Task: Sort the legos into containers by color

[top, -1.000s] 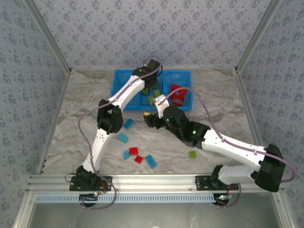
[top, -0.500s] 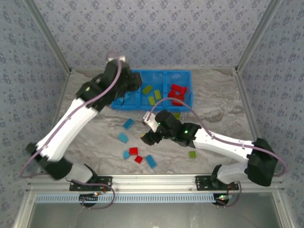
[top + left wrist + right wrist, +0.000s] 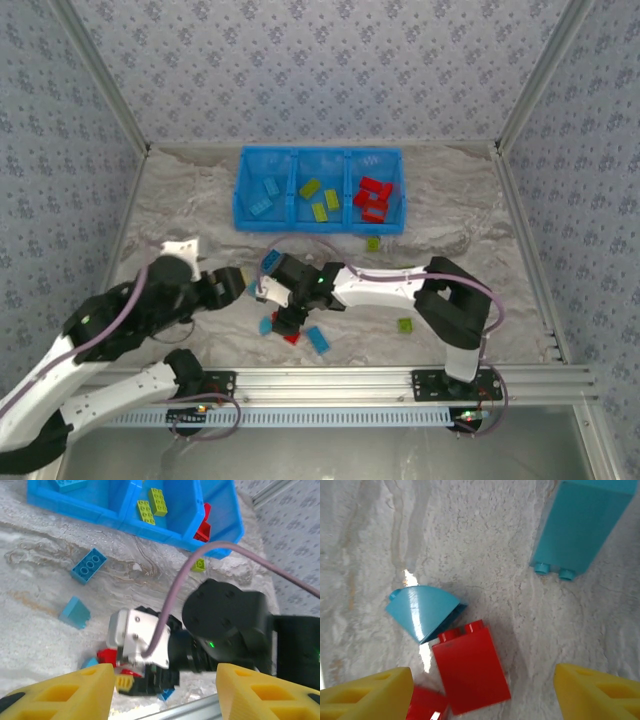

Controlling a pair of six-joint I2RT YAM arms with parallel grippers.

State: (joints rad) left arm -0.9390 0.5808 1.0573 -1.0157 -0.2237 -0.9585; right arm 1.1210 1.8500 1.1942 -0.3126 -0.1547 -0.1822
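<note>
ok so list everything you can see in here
bin: 1, blue, back middle of table
binned bricks: about 8; blue left, green middle, red right
loose blue bricks: 4, light blue, front middle
loose red bricks: 2, red, below right gripper
loose green bricks: 2, lime; one before bin, one front right
table: 1, marbled grey
left gripper: yellow fingers, open, front left
right gripper: yellow fingers, open, over the reds

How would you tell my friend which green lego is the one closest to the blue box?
Find the blue bin at the far side of the table; its right compartment holds the red legos. Just outside that compartment's near wall, one small lime green lego lies alone. The other loose green lego sits far from the bin, toward the near edge.
</note>
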